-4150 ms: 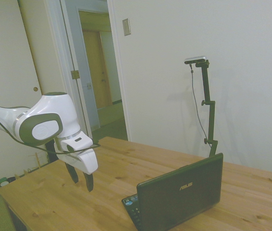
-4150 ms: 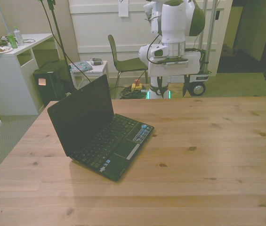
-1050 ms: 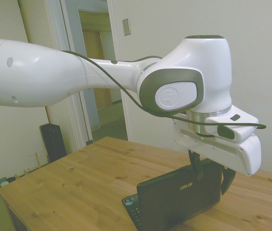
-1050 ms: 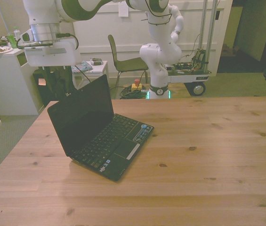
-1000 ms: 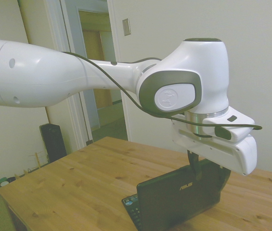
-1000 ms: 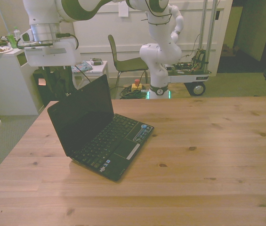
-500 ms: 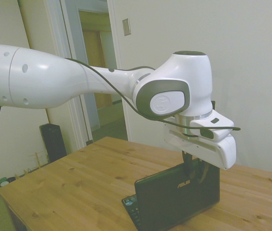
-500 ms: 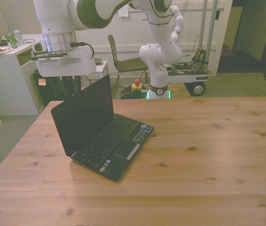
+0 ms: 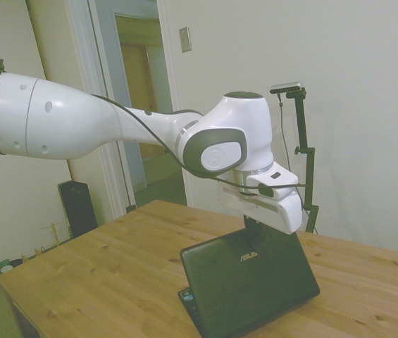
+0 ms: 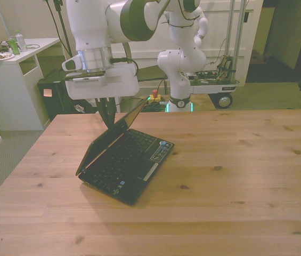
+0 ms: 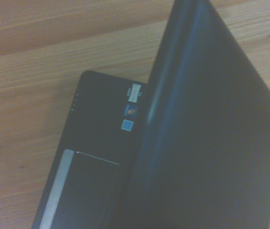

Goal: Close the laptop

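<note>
The small black laptop (image 10: 134, 157) sits on the wooden table (image 10: 235, 176), toward the front view's left. Its lid (image 9: 248, 282), with the silver ASUS logo, is tipped far forward over the keyboard, roughly half shut. My gripper (image 10: 106, 118) stands right behind the lid's top edge, fingers pointing down and touching the back of the lid. In the side view the gripper (image 9: 253, 227) is just above the logo and looks closed, holding nothing. The wrist view shows the dark lid (image 11: 206, 143) slanting over the palm rest (image 11: 96, 138) with its stickers.
Beyond the table's far edge are a chair (image 10: 139, 69), a white desk (image 10: 11, 64) at the front view's left and a dark box (image 10: 59, 96) on the floor. The table (image 9: 100, 274) is bare wood around the laptop.
The arm swung in behind the laptop and pushed the lid forward. In the last half second the lid dropped from nearly upright to about half shut.
</note>
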Tool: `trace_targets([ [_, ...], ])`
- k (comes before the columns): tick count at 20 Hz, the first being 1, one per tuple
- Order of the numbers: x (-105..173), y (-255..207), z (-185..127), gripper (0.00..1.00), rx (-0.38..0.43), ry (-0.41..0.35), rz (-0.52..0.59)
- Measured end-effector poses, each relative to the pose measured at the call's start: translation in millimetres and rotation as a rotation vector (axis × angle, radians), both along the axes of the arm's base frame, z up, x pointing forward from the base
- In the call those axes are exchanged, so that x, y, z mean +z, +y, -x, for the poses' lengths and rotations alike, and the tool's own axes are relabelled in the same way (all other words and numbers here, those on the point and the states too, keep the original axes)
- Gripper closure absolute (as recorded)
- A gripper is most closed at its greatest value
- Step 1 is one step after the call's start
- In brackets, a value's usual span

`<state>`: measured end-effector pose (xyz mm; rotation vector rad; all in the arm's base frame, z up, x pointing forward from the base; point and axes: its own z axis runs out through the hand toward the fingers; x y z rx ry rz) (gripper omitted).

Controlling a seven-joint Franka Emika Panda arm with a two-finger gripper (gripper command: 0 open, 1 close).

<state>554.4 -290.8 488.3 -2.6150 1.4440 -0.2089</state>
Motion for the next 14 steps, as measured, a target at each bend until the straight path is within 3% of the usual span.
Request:
trace_targets([
  [14,-104,24,-25,1.0,-0.002,0.052,-0.024],
])
